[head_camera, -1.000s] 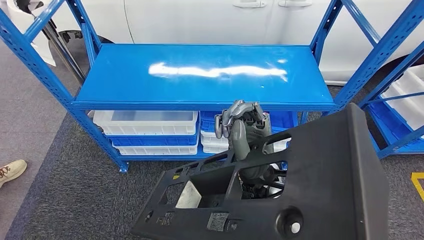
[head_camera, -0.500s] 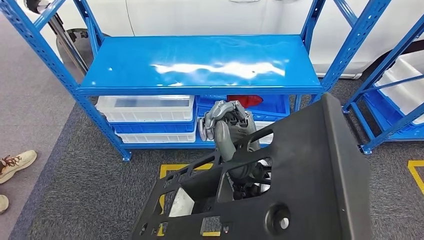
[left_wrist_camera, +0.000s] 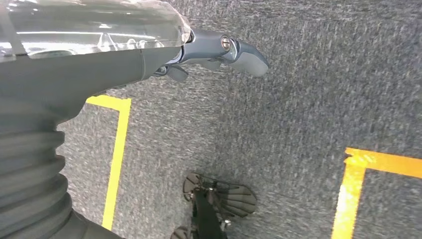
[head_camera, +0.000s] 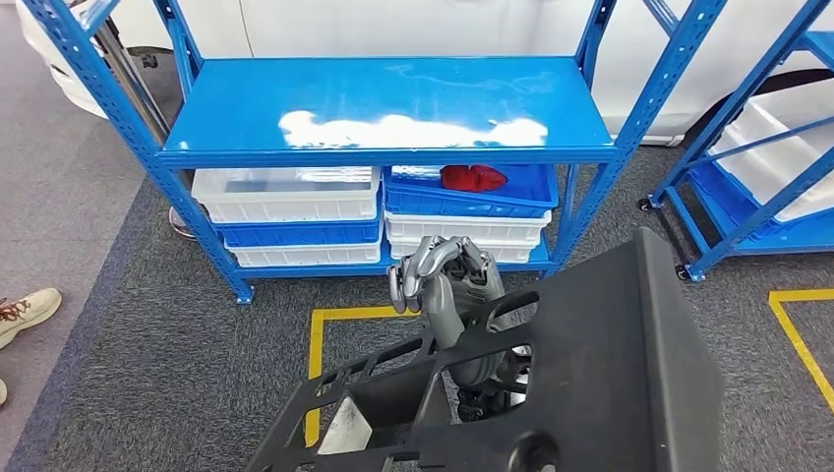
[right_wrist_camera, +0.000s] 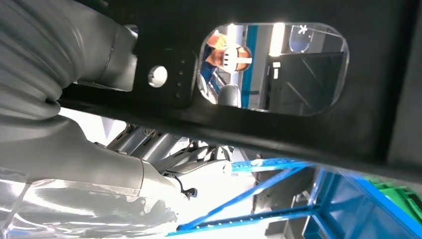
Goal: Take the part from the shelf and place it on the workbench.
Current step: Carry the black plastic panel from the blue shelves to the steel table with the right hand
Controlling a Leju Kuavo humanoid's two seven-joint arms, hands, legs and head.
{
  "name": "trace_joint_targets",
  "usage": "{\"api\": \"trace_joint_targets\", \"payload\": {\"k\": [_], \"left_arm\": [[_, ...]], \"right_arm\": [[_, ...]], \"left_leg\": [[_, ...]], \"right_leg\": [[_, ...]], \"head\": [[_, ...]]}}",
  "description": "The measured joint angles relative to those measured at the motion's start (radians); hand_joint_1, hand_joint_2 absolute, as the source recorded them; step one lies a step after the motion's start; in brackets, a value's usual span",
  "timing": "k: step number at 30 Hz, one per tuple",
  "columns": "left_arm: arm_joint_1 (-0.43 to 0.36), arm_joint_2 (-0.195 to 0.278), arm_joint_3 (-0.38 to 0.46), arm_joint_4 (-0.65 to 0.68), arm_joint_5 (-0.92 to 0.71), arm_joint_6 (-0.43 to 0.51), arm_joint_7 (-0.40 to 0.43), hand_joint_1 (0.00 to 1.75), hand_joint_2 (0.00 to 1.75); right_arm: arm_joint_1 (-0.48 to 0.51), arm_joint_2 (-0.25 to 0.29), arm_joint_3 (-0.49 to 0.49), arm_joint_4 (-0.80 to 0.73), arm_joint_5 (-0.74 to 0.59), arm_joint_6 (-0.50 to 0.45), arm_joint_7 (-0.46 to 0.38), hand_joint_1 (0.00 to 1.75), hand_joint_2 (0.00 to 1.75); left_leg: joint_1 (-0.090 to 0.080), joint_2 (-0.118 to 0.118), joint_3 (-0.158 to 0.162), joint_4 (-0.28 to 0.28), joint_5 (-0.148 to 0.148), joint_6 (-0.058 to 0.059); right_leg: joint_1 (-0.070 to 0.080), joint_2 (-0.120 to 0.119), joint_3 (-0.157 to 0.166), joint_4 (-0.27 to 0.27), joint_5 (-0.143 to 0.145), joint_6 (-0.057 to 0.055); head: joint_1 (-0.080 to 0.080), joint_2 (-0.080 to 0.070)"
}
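Observation:
The part (head_camera: 610, 374) is a large black plastic panel with several cut-outs, tilted across the lower right of the head view. My right hand (head_camera: 443, 280) reaches up through one of its openings and grips a bar of the panel, fingers curled over the top. In the right wrist view the panel (right_wrist_camera: 278, 134) crosses close overhead, with my right hand's fingers (right_wrist_camera: 169, 154) wrapped beneath it. The blue shelf (head_camera: 393, 103) stands ahead, its top board bare. My left hand (left_wrist_camera: 219, 50) hangs over the grey carpet with its thumb out and holds nothing.
White and blue bins (head_camera: 285, 192) fill the shelf's lower level, one holding a red item (head_camera: 472, 178). A second blue rack (head_camera: 777, 147) stands at the right. Yellow floor tape (head_camera: 315, 344) marks the carpet. A person's shoe (head_camera: 25, 315) is at the left edge.
The whole view has shifted back from the shelf, which now looks farther away, and more of the yellow floor tape has come into view. The panel stays in my right hand.

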Motion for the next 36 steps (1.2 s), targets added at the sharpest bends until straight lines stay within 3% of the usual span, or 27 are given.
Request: {"api": "trace_joint_targets", "payload": {"k": [2, 4, 6, 8, 10, 12, 13, 14, 15, 17, 19, 20, 22, 24, 26, 28, 29, 31, 33, 35, 36], "left_arm": [[0.0, -0.001, 0.001, 0.0, 0.002, 0.003, 0.007, 0.0, 1.75], [0.001, -0.001, 0.003, 0.0, 0.002, 0.003, 0.012, 0.0, 1.75], [0.001, 0.0, 0.004, 0.0, 0.0, -0.001, 0.014, 0.0, 1.75], [-0.001, 0.0, 0.004, 0.0, -0.002, -0.006, 0.014, 0.0, 1.75], [0.001, 0.002, 0.007, 0.0, -0.003, -0.009, 0.015, 0.0, 1.75], [0.004, 0.004, 0.01, 0.0, -0.004, -0.009, 0.017, 0.0, 1.75], [0.006, 0.005, 0.012, 0.0, -0.004, -0.01, 0.017, 0.0, 1.75], [0.006, 0.006, 0.014, 0.0, -0.004, -0.011, 0.017, 0.0, 1.75], [0.006, 0.006, 0.016, 0.0, -0.004, -0.014, 0.016, 0.0, 1.75], [0.006, 0.007, 0.018, 0.0, -0.007, -0.019, 0.016, 0.0, 1.75], [0.006, 0.007, 0.018, 0.001, -0.013, -0.026, 0.017, 0.0, 1.75], [0.005, 0.007, 0.019, 0.002, -0.016, -0.03, 0.018, 0.0, 1.75], [0.002, 0.004, 0.019, 0.002, -0.024, -0.035, 0.02, 0.0, 1.75], [0.001, 0.0, 0.018, 0.002, -0.033, -0.039, 0.022, 0.0, 1.75], [0.003, -0.002, 0.018, 0.002, -0.04, -0.047, 0.024, 0.0, 1.75], [0.005, -0.002, 0.017, 0.002, -0.046, -0.052, 0.025, 0.0, 1.75], [0.004, -0.003, 0.017, 0.002, -0.048, -0.052, 0.024, 0.0, 1.75], [0.002, -0.005, 0.016, 0.002, -0.049, -0.052, 0.022, 0.0, 1.75], [0.001, -0.009, 0.016, 0.002, -0.049, -0.052, 0.018, 0.0, 1.75], [0.001, -0.012, 0.016, 0.002, -0.05, -0.052, 0.016, 0.0, 1.75], [0.001, -0.013, 0.016, 0.002, -0.05, -0.051, 0.016, 0.0, 1.75]], "right_arm": [[0.004, 0.008, -0.006, -0.004, 0.01, 0.011, 0.001, 1.75, 1.75], [0.008, 0.017, -0.013, -0.012, 0.021, 0.021, 0.002, 1.75, 1.75], [0.015, 0.023, -0.018, -0.021, 0.032, 0.028, 0.004, 1.75, 1.75], [0.021, 0.029, -0.023, -0.03, 0.047, 0.031, 0.005, 1.75, 1.75], [0.026, 0.035, -0.026, -0.035, 0.064, 0.033, 0.006, 1.75, 1.75], [0.035, 0.039, -0.028, -0.036, 0.075, 0.034, 0.007, 1.75, 1.75], [0.04, 0.039, -0.029, -0.036, 0.078, 0.033, 0.008, 1.75, 1.75], [0.044, 0.039, -0.031, -0.037, 0.08, 0.032, 0.008, 1.75, 1.75], [0.046, 0.039, -0.034, -0.038, 0.079, 0.031, 0.007, 1.75, 1.75], [0.046, 0.037, -0.054, -0.041, 0.061, 0.043, 0.001, 1.75, 1.75], [0.042, 0.029, -0.105, -0.043, 0.022, 0.096, 0.0, 1.75, 1.75], [0.04, 0.025, -0.142, -0.044, 0.01, 0.132, 0.005, 1.75, 1.75], [0.038, 0.02, -0.219, -0.052, 0.009, 0.193, 0.021, 1.75, 1.75], [0.033, 0.018, -0.271, -0.07, 0.027, 0.213, 0.038, 1.75, 1.75], [0.028, 0.018, -0.304, -0.089, 0.041, 0.212, 0.05, 1.75, 1.75], [0.028, 0.017, -0.332, -0.102, 0.046, 0.21, 0.055, 1.75, 1.75], [0.03, 0.017, -0.345, -0.108, 0.048, 0.212, 0.055, 1.75, 1.75], [0.032, 0.015, -0.365, -0.118, 0.049, 0.22, 0.05, 1.75, 1.75], [0.033, 0.013, -0.378, -0.128, 0.049, 0.229, 0.042, 1.75, 1.75], [0.036, 0.012, -0.386, -0.133, 0.05, 0.238, 0.032, 1.75, 1.75], [0.04, 0.012, -0.39, -0.134, 0.052, 0.244, 0.027, 1.75, 1.75]], "left_leg": [[-0.002, 0.016, -0.003, 0.004, 0.002, -0.005], [-0.005, 0.033, -0.004, 0.005, 0.004, -0.014], [-0.006, 0.049, -0.004, 0.004, 0.005, -0.024], [-0.004, 0.024, -0.012, 0.026, -0.016, -0.035], [0.0, -0.022, -0.052, 0.123, -0.079, -0.043], [0.002, -0.04, -0.108, 0.253, -0.136, -0.047], [0.003, -0.042, -0.121, 0.285, -0.14, -0.049], [0.005, -0.043, -0.116, 0.278, -0.124, -0.05], [0.008, -0.048, -0.093, 0.233, -0.093, -0.05], [0.015, -0.091, -0.028, 0.099, -0.03, -0.05], [0.02, -0.131, 0.003, 0.025, -0.014, -0.047], [0.018, -0.133, 0.003, 0.02, -0.018, -0.043], [0.019, -0.11, 0.0, 0.015, -0.012, -0.028], [0.021, -0.082, -0.001, 0.008, -0.004, -0.012], [0.016, -0.055, -0.003, 0.007, -0.002, -0.005], [0.012, -0.026, -0.005, 0.007, -0.003, -0.003], [0.011, -0.012, -0.005, 0.008, -0.003, -0.003], [0.008, 0.013, -0.003, 0.008, -0.004, -0.005], [0.004, 0.033, 0.0, 0.008, -0.007, -0.009], [-0.001, 0.052, 0.002, 0.008, -0.01, -0.017], [-0.003, 0.062, 0.004, 0.008, -0.011, -0.022]], "right_leg": [[0.008, -0.039, 0.09, -0.141, 0.034, -0.015], [0.019, -0.059, 0.119, -0.2, 0.042, -0.032], [0.02, -0.039, 0.114, -0.203, 0.051, -0.044], [0.013, -0.019, 0.112, -0.214, 0.063, -0.056], [0.008, 0.0, 0.109, -0.219, 0.072, -0.064], [0.008, 0.024, 0.102, -0.218, 0.076, -0.067], [0.007, 0.037, 0.1, -0.216, 0.078, -0.066], [0.007, 0.051, 0.098, -0.214, 0.079, -0.064], [0.006, 0.065, 0.096, -0.211, 0.08, -0.061], [0.005, 0.09, 0.091, -0.203, 0.08, -0.053], [0.006, 0.111, 0.077, -0.193, 0.082, -0.04], [0.005, 0.121, 0.069, -0.191, 0.086, -0.032], [0.003, 0.132, 0.057, -0.188, 0.091, -0.016], [0.005, 0.092, 0.031, -0.14, 0.06, -0.005], [0.004, 0.039, -0.023, -0.021, -0.003, 0.002], [0.001, 0.023, -0.068, 0.081, -0.039, 0.006], [0.001, 0.019, -0.067, 0.086, -0.032, 0.006], [0.003, 0.0, -0.008, -0.017, 0.024, 0.0], [0.014, -0.051, 0.062, -0.148, 0.064, -0.017], [0.025, -0.072, 0.082, -0.195, 0.069, -0.033], [0.027, -0.06, 0.079, -0.196, 0.071, -0.039]], "head": [[0.0, 0.0], [0.0, 0.0], [0.0, 0.0], [0.0, 0.0], [0.0, 0.0], [0.0, 0.0], [0.0, 0.0], [0.0, 0.0], [0.0, 0.0], [0.0, 0.0], [0.0, 0.0], [0.0, 0.0], [0.0, 0.0], [0.0, 0.0], [0.0, 0.0], [0.0, 0.0], [0.0, 0.0], [0.0, 0.0], [0.0, 0.0], [0.0, 0.0], [0.0, 0.0]]}}
